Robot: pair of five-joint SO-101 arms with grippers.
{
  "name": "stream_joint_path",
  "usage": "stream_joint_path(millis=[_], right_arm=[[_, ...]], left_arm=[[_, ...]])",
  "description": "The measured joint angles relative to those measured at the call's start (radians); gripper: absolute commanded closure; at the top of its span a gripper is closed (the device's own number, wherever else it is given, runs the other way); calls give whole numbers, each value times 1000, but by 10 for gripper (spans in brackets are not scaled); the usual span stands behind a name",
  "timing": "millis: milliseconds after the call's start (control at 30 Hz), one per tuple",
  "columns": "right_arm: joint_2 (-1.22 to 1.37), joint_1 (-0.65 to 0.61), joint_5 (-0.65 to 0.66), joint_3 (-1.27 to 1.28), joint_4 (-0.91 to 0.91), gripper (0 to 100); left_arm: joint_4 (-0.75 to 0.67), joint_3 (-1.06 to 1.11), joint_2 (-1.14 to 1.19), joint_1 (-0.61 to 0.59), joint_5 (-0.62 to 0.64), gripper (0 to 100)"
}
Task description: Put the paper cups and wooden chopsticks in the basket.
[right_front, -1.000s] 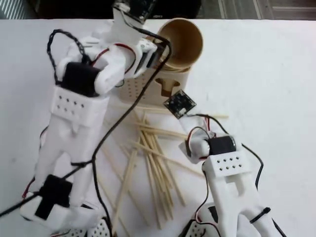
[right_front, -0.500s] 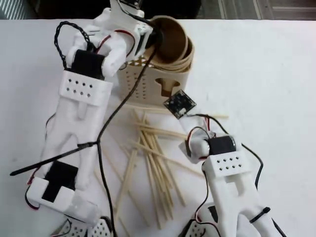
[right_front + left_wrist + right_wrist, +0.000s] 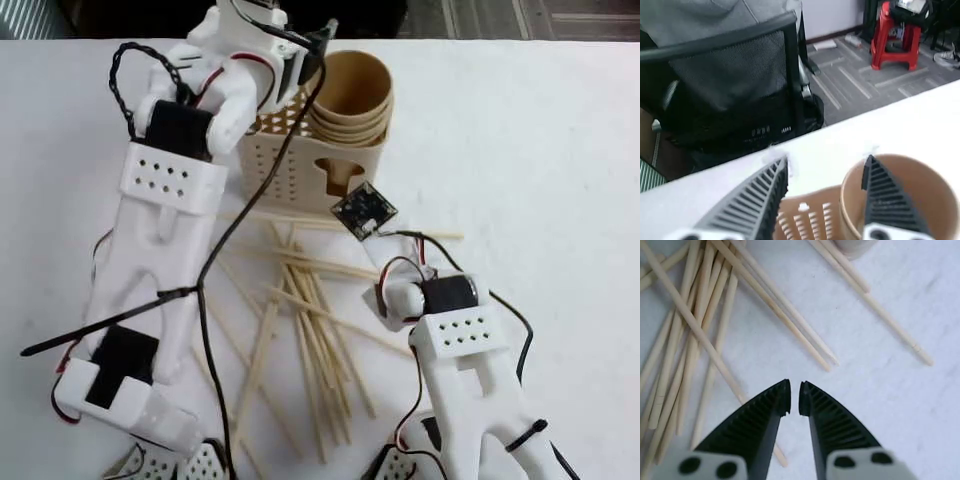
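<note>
A stack of brown paper cups [image 3: 350,95] stands upright in the beige perforated basket [image 3: 300,175] at the back of the table. My left gripper [image 3: 318,50] hovers open at the stack's far-left rim. In the left wrist view the left gripper [image 3: 827,172] has one finger [image 3: 880,195] at the top cup [image 3: 925,195] and the other over the basket [image 3: 805,220]. Several wooden chopsticks [image 3: 310,320] lie scattered on the table in front of the basket. My right gripper [image 3: 794,400] hangs shut just above the chopsticks [image 3: 700,325], holding nothing.
The white tabletop [image 3: 540,150] stretches bare to the right of the basket. Both arm bases [image 3: 130,400] stand at the near edge, with black cables along them. Behind the table are a black mesh chair [image 3: 730,85] and a red stool [image 3: 895,30].
The left gripper brought a paper cup over the basket, dropped it into the stack and opened; the cup now sits upright. The right arm stayed still.
</note>
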Motion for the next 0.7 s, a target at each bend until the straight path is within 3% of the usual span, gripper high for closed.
stream_joint_path(millis=[167,333,567,700], right_arm=[[0,0,0,0,0,954],[0,0,0,0,0,954],[-9,0,-14,0,-21,950],[-77,0,-161,-12,-21,950]], left_arm=[[181,-20,-72,0,0,784],[302,-20,-219,0,0,980],[529,-23,-419,-6,0,978],[663,-23,-506,-6,-25,978]])
